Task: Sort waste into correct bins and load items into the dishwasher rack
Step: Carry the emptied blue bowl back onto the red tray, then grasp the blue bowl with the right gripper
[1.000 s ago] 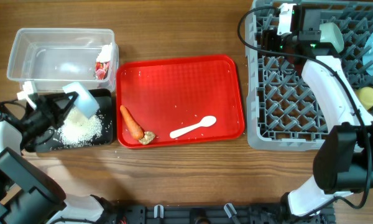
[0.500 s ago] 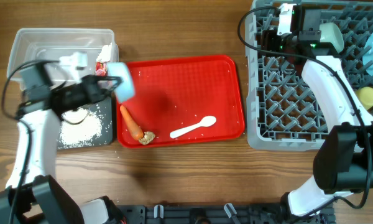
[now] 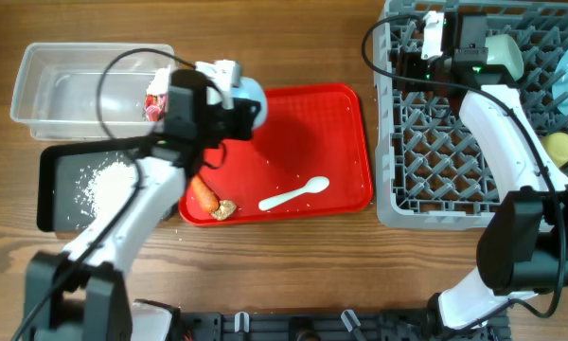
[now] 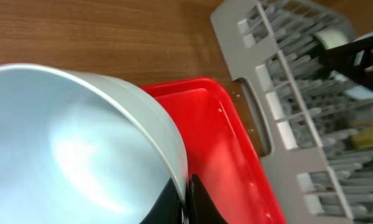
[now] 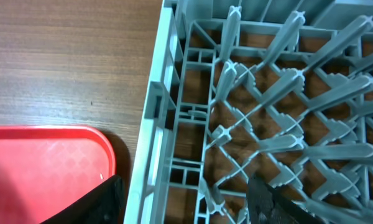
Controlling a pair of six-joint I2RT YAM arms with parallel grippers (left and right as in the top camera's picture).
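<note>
Left hand [image 4: 188,194] pinched shut on the rim of a bowl [image 4: 68,149], held above the red tray [image 3: 312,133] at its corner beside the tub [image 3: 85,80]. Right hand [image 5: 183,202] part open, empty, over the rack [image 3: 435,170] edge. Carrot [image 3: 202,192] and spoon [image 3: 293,196] lie on the tray.

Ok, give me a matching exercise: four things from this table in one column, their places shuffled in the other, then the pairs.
Things:
1. carrot
2. rice grains
3. wrapper
4. yellow cup

Places:
A. in the dishwasher rack
B. in the clear tub
C. on the red tray
D. in the black tray

Pairs: 1-C, 2-D, 3-B, 4-A.
</note>
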